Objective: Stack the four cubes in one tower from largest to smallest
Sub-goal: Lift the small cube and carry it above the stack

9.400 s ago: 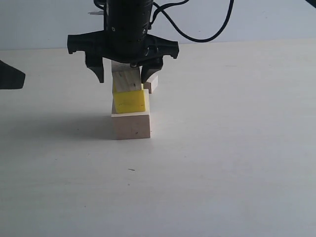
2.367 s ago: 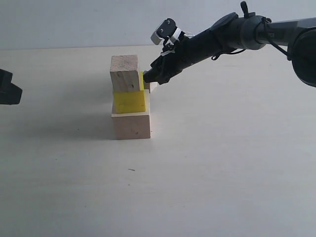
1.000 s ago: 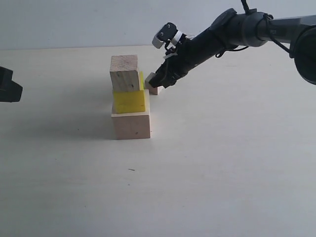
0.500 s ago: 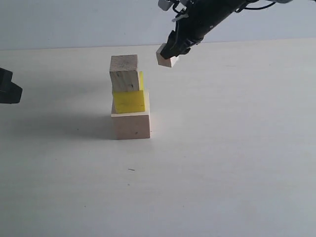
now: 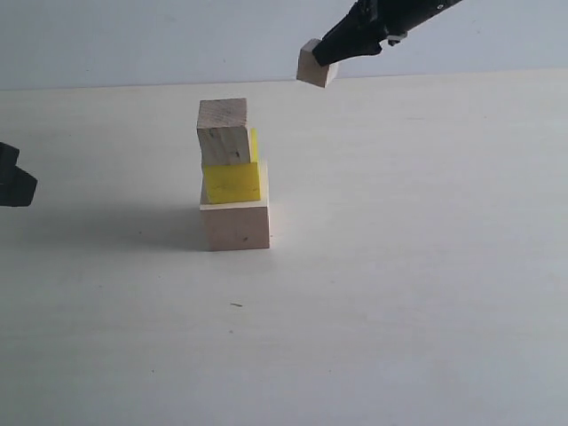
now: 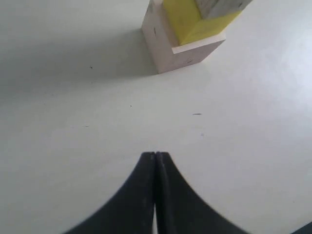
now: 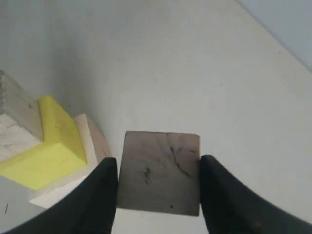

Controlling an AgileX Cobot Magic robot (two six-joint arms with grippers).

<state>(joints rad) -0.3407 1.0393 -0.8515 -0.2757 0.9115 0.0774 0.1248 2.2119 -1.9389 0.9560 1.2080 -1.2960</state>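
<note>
The right gripper point(image 5: 328, 55), clamped on the tiny wooden cube point(image 5: 313, 67), holds it aloft, above and right of the three-cube stack point(image 5: 235, 226), whose medium wooden cube point(image 5: 223, 131) on top lies down-left of it, while the left gripper point(image 6: 155, 161), pinched closed and empty, hovers at far left.

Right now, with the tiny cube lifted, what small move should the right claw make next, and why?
Probably carry the tiny cube sideways, at this height, until it is over the medium cube. The right claw holds it higher than that cube's top but off to its right in the exterior view, so centring comes before lowering.
</note>
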